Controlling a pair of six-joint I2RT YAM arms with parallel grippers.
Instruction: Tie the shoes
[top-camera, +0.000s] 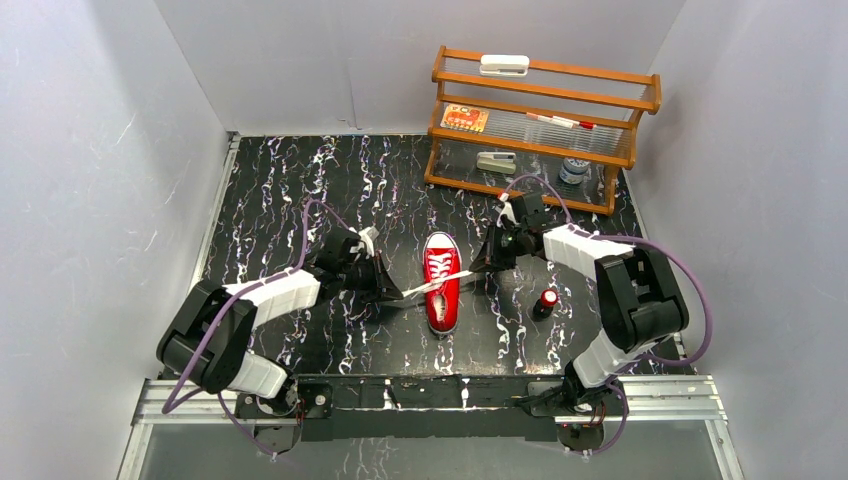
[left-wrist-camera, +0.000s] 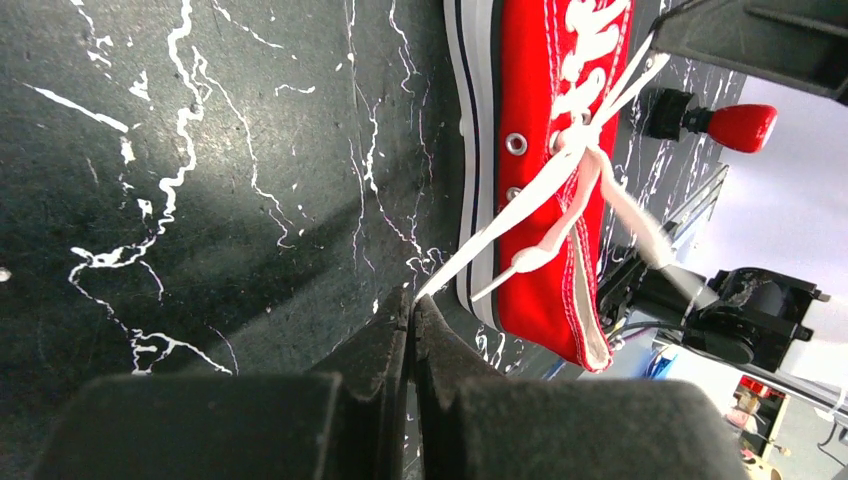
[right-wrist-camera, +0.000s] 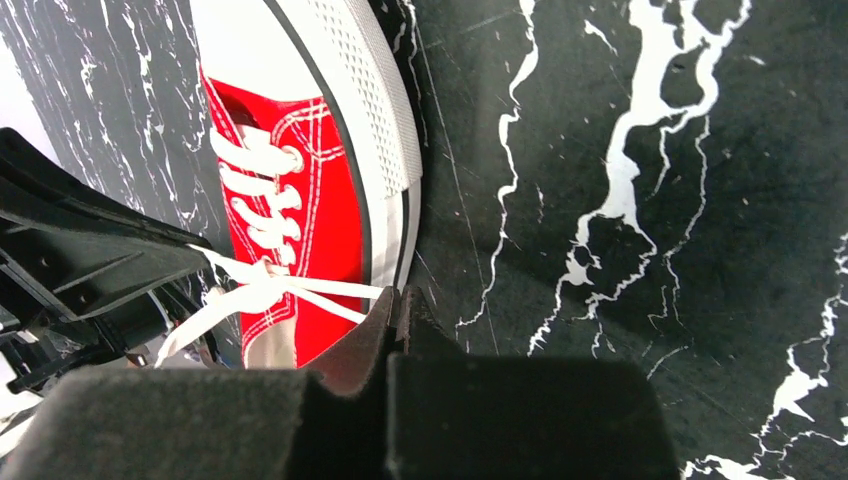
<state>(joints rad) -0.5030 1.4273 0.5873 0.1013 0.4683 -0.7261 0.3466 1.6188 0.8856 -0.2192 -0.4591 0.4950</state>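
We see the shoe (top-camera: 441, 300) at frame centre, its long axis running top to bottom, midway between the arms. The left gripper (top-camera: 396, 291) and right gripper (top-camera: 479, 267) are each pinched on a lace (left-wrist-camera: 500, 225) end, stretched crosswise; we judge the pull goes outward.

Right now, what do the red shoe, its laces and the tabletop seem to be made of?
The shoe looks like matte red canvas with white stitching, on a white, rubbery sole with a dimpled edge. The laces look like flat woven cord, cotton or polyester; I can't tell which. The tabletop looks like black marble-patterned laminate, perhaps real stone: white veins, slight sheen.
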